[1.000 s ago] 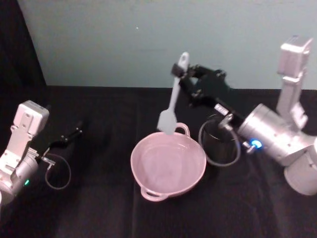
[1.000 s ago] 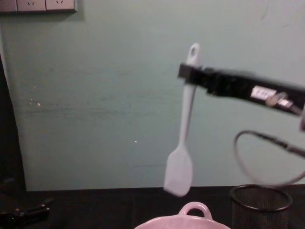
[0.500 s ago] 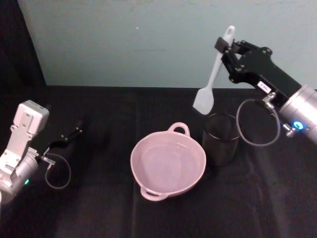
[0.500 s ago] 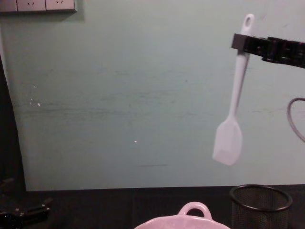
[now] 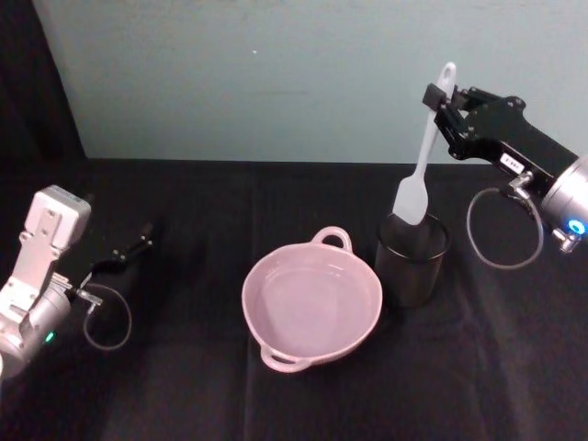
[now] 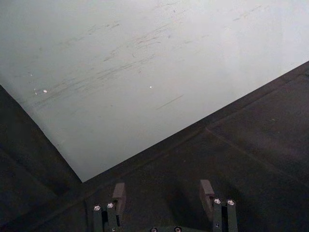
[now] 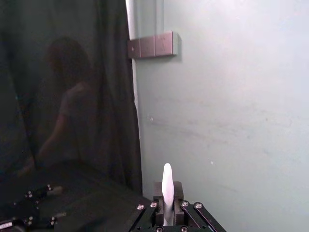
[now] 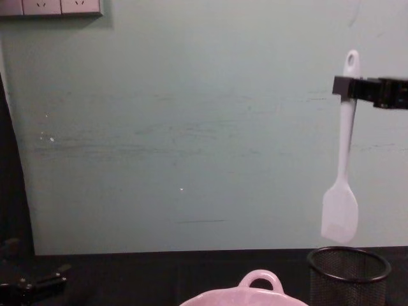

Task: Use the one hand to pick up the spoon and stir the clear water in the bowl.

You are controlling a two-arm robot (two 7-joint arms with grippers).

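Observation:
The white spoon (image 5: pixel 423 154) hangs nearly upright with its flat head down, and my right gripper (image 5: pixel 444 103) is shut on the upper handle, just below the hole. In the chest view the spoon (image 8: pixel 342 172) has its head just above the rim of the black wire-mesh cup (image 8: pixel 347 271), held by the right gripper (image 8: pixel 347 86). The pale pink bowl (image 5: pixel 312 301) stands left of the cup with clear water in it; its loop handle (image 8: pixel 260 280) faces the wall. The right wrist view shows the spoon's handle end (image 7: pixel 167 186) between the jaws. My left gripper (image 5: pixel 129 253) rests open at the far left.
The black mesh cup (image 5: pixel 411 259) stands close to the right of the bowl on the black table cloth (image 5: pixel 184 386). A pale green wall (image 5: pixel 276 83) closes the back. A cable loop (image 5: pixel 501 230) hangs under the right wrist.
The right gripper carried the spoon from above the bowl's far rim to the right, up and then down, to a spot over the mesh cup. The left arm stayed still.

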